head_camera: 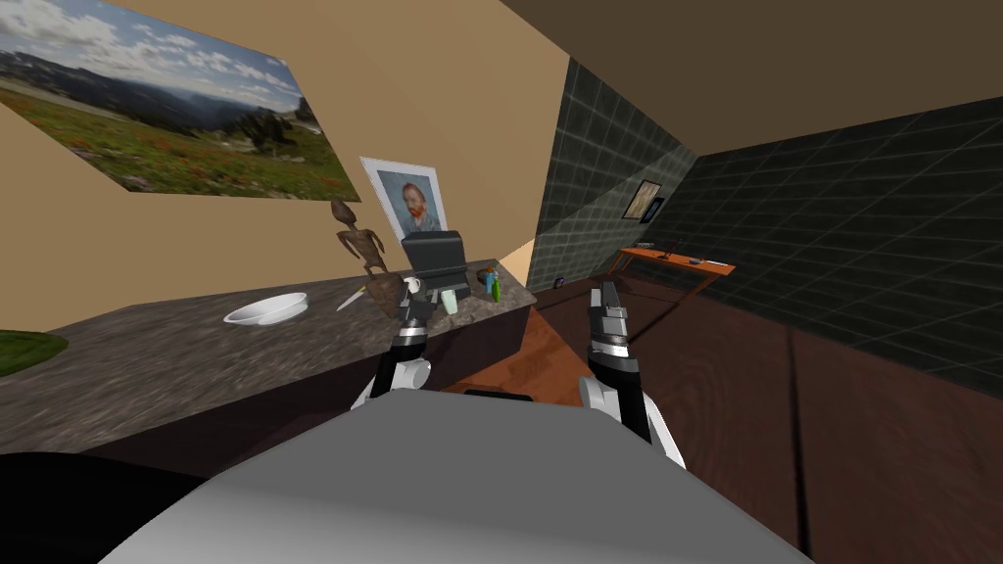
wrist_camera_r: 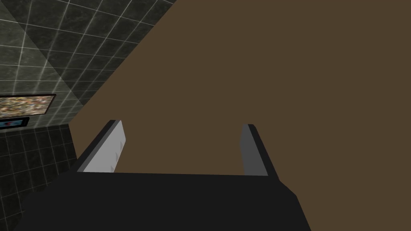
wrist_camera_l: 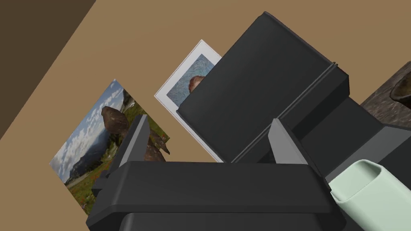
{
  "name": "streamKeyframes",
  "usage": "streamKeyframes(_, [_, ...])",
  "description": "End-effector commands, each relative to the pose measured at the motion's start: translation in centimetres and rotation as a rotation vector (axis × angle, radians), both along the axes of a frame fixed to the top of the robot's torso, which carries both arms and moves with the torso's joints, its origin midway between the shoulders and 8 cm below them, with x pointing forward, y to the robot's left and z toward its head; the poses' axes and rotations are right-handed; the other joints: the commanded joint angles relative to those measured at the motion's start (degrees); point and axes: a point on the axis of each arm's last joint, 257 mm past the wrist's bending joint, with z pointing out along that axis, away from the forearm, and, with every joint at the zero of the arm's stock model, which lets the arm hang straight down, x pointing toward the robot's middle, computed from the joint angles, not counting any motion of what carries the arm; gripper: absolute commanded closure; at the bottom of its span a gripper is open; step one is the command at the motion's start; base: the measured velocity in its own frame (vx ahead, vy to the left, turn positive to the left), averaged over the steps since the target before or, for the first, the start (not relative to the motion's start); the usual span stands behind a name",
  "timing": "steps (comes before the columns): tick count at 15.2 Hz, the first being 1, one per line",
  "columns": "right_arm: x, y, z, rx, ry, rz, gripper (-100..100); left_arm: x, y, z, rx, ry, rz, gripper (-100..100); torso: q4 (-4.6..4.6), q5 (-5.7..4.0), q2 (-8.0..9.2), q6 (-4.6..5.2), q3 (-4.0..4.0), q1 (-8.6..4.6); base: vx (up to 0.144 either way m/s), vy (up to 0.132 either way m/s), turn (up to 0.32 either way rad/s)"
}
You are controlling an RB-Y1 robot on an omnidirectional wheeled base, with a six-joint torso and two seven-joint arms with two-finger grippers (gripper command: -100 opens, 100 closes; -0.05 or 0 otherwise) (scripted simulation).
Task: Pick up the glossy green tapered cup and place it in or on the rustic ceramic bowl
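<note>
Left gripper (wrist_camera_l: 208, 122), fingers apart, beside pale green cup (wrist_camera_l: 373, 192) at counter (head_camera: 196, 362) edge; right gripper (wrist_camera_r: 182, 126) likewise, over floor (head_camera: 549, 362).

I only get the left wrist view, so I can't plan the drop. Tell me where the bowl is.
Observer: In the head view a white bowl sits on the same speckled counter, well to the left of the pale green cup.
Operator: Report the right arm.
Observer: The right gripper is open, above the wooden floor past the counter's end.
Operator: Name anything crowding the cup.
Observer: What looks like a small green bottle stands just to the cup's right.
</note>
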Motion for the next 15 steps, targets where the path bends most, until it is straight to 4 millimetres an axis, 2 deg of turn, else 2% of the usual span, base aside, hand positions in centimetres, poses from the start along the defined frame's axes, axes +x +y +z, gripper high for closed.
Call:
streamKeyframes(1, [0.0, 0.0, 0.0, 0.0, 0.0, 0.0, 0, 0.6, 0.6, -1.8, -0.067, 0.027, -0.023, -100, 0.0, 0.0, 0.0, 0.0, 0.0, 0.0, 0.01, -0.042, 0.005])
streamKeyframes(6, [0.0, 0.0, 0.0, 0.0, 0.0, 0.0, 0, 1.6, 2.0, -5.8, -0.218, 0.078, -0.059, -100, 0.0, -0.01, -0.03, 0.01, -0.02, -0.06, 0.014, -0.054, 0.001])
streamKeyframes(7, [0.0, 0.0, 0.0, 0.0, 0.0, 0.0, 0, 1.6, 2.1, -6.1, -0.218, 0.083, -0.057, -100, -0.01, -0.01, -0.05, 0.01, -0.03, -0.05, 0.024, -0.047, -0.003])
streamKeyframes(8, [0.0, 0.0, 0.0, 0.0, 0.0, 0.0, 0, 1.9, 2.5, -7.5, -0.27, 0.101, -0.065, -100, -0.01, -0.01, -0.06, 0.0, -0.03, -0.03, 0.027, -0.043, -0.006])
streamKeyframes(9, [0.0, 0.0, 0.0, 0.0, 0.0, 0.0, 0, 1.9, 2.5, -7.5, -0.27, 0.101, -0.065, -100, -0.01, 0.0, -0.07, 0.0, -0.04, -0.02, 0.03, -0.037, -0.007])
streamKeyframes(15, [0.0, 0.0, 0.0, 0.0, 0.0, 0.0, 0, 2.3, 3.8, -12.0, -0.427, 0.147, -0.077, -100, -0.02, 0.01, -0.09, 0.0, -0.05, 0.05, 0.03, -0.032, -0.012])
